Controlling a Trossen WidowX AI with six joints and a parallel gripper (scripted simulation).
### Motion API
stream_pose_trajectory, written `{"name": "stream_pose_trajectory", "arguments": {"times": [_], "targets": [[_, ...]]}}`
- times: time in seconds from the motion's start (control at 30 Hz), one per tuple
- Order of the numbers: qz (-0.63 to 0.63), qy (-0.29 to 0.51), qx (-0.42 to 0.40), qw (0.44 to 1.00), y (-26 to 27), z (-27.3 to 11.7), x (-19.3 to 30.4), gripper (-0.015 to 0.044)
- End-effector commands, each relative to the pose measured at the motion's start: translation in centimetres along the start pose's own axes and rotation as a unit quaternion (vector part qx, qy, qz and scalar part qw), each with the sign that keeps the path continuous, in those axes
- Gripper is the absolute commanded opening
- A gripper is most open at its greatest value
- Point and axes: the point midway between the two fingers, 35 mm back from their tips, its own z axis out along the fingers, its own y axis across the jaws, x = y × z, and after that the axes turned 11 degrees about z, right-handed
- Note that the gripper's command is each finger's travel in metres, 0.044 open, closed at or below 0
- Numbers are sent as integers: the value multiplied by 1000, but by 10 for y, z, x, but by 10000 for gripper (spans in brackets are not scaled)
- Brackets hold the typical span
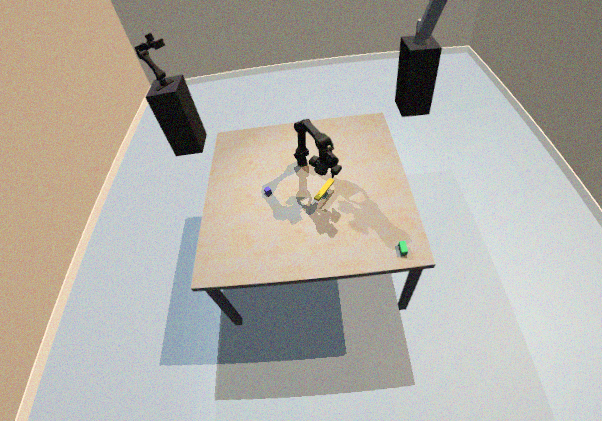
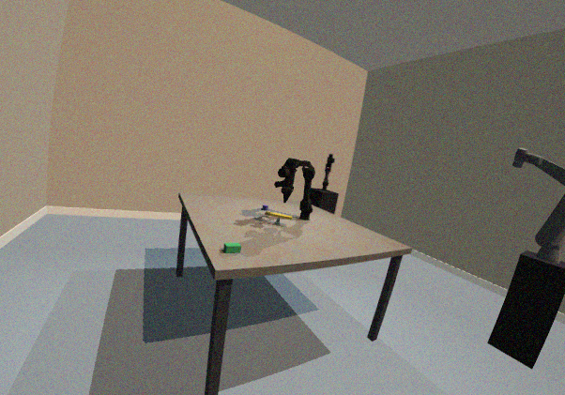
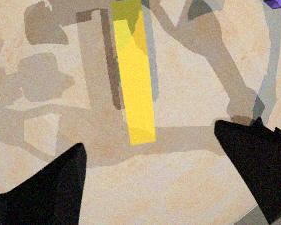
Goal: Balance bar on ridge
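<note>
The yellow bar (image 1: 324, 189) (image 2: 279, 215) (image 3: 135, 94) lies across the small teal ridge (image 2: 278, 222), which is mostly hidden under it. In the exterior view the bar looks raised off the table at both ends and about level; a slight tilt cannot be ruled out. My gripper (image 1: 333, 174) (image 2: 285, 200) (image 3: 153, 139) is open and empty, above the bar and apart from it. In the wrist view its fingers stand wide, one on each side beyond the bar's near end.
A purple cube (image 1: 268, 191) (image 2: 265, 207) (image 3: 274, 3) sits on the table (image 1: 240, 249) to the left of the bar in the top view. A green block (image 1: 403, 248) (image 2: 232, 248) lies near a table corner. Two other arms stand on black pedestals (image 1: 177, 119) (image 1: 418, 79) off the table.
</note>
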Motion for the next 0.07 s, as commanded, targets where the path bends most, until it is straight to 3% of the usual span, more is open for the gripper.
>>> {"name": "stream_pose_trajectory", "arguments": {"times": [0.0, 0.03], "targets": [[0, 0, 1, 1000, 0, 0, 0, 440], [0, 0, 1, 1000, 0, 0, 0, 440]]}}
